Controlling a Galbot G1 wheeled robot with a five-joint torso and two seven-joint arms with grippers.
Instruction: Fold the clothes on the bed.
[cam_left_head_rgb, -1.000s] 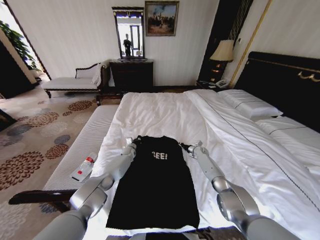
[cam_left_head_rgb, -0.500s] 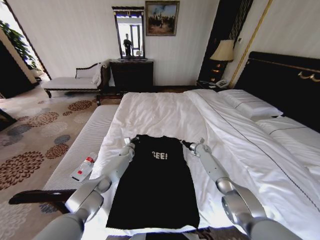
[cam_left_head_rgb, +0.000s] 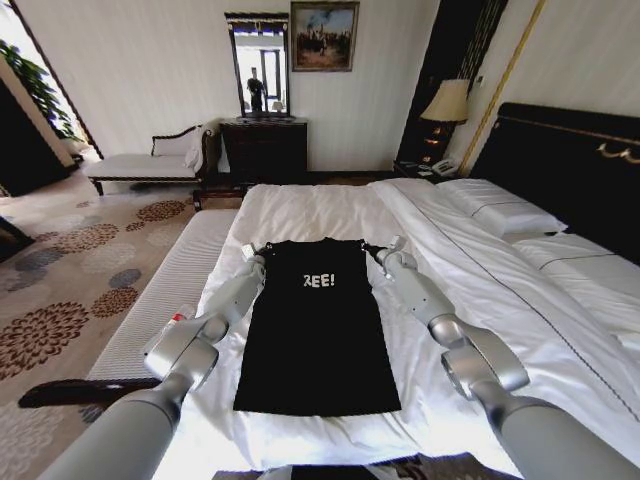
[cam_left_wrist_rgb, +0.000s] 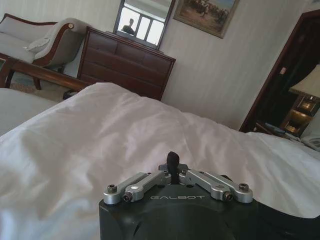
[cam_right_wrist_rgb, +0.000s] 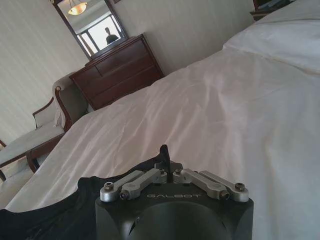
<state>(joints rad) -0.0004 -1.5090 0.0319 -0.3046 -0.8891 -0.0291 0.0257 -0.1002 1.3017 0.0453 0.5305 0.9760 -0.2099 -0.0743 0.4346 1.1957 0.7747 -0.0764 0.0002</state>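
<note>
The black T-shirt (cam_left_head_rgb: 318, 340) hangs by its far corners over the bed's white duvet (cam_left_head_rgb: 320, 205) as a long narrow rectangle, white lettering near its far end. My left gripper (cam_left_head_rgb: 252, 256) sits at the far left corner of the shirt and my right gripper (cam_left_head_rgb: 384, 250) at the far right corner, both well above the duvet. In the left wrist view the left gripper (cam_left_wrist_rgb: 172, 161) has its fingertips pressed together. The right wrist view shows the right gripper (cam_right_wrist_rgb: 163, 153) shut too, with black fabric (cam_right_wrist_rgb: 45, 220) trailing beside it.
A padded bench (cam_left_head_rgb: 170, 285) runs along the bed's left side with a bottle (cam_left_head_rgb: 176, 324) on it. Pillows (cam_left_head_rgb: 500, 212) and the dark headboard (cam_left_head_rgb: 570, 165) are at the right. A dresser (cam_left_head_rgb: 263, 150), a chaise (cam_left_head_rgb: 150, 165) and a lamp (cam_left_head_rgb: 447, 103) stand by the far wall.
Both grippers have moved away from me up the bed, drawing the shirt's far end with them. The shirt now hangs from the grippers, its near hem farther up the bed.
</note>
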